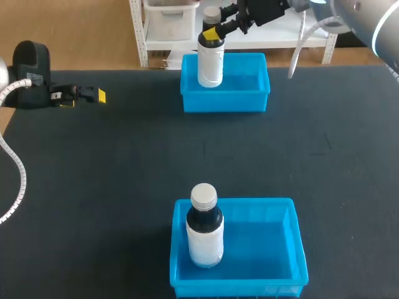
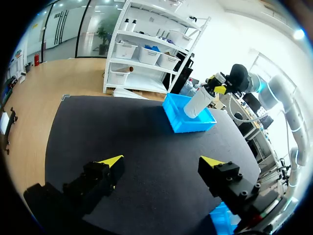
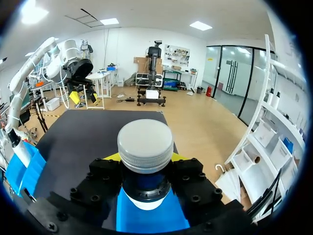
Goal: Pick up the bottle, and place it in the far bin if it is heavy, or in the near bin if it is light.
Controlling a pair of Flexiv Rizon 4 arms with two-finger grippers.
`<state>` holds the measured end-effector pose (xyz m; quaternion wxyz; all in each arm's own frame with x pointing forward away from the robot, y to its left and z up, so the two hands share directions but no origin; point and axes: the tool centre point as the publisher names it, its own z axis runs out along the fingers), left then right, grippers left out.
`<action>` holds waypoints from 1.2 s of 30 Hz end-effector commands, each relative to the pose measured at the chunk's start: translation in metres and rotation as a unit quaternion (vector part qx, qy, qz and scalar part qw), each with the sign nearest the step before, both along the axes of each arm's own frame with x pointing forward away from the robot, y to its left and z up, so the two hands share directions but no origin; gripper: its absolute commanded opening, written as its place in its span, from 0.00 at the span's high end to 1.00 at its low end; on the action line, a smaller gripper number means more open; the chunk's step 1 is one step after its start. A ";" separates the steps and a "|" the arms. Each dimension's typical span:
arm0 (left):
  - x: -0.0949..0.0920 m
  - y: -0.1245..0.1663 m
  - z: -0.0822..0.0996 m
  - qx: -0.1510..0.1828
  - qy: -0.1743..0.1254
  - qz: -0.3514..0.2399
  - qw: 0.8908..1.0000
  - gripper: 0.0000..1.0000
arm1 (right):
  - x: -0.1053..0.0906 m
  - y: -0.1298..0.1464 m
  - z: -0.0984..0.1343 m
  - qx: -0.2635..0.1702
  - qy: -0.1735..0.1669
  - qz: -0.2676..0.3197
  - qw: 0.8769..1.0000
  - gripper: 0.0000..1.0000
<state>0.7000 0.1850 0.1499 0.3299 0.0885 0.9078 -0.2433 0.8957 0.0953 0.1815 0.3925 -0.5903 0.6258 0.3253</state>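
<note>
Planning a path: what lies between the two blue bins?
Nothing: the head view shows bare black table between the far bin and the near bin.

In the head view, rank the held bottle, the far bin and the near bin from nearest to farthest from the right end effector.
1. Held bottle, gripped at its neck by the right end effector.
2. Far bin, under that bottle, at the table's far side.
3. Near bin, at the table's near edge.

left gripper (image 2: pixel 161 161): fingers spread wide | right gripper (image 1: pixel 212 34): clamped, arm extended far, seemingly raised
</note>
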 end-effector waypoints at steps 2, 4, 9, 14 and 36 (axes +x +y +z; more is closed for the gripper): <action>0.000 0.000 0.000 0.000 0.000 0.000 1.000 0.00 | 0.014 0.010 -0.003 0.001 0.041 0.076 0.996 1.00; 0.000 0.000 0.000 0.000 0.000 0.000 1.000 0.00 | 0.015 0.013 -0.006 0.000 0.042 0.078 0.996 1.00; 0.000 0.000 0.000 0.000 0.000 0.000 1.000 0.00 | 0.017 0.018 -0.013 -0.002 0.045 0.082 0.996 1.00; 0.000 0.000 0.000 0.000 0.000 0.000 1.000 0.00 | 0.019 0.020 -0.018 -0.003 0.049 0.083 0.995 1.00; 0.000 0.000 0.000 0.000 0.000 0.000 1.000 0.00 | 0.021 0.024 -0.037 -0.008 0.067 0.085 0.994 1.00</action>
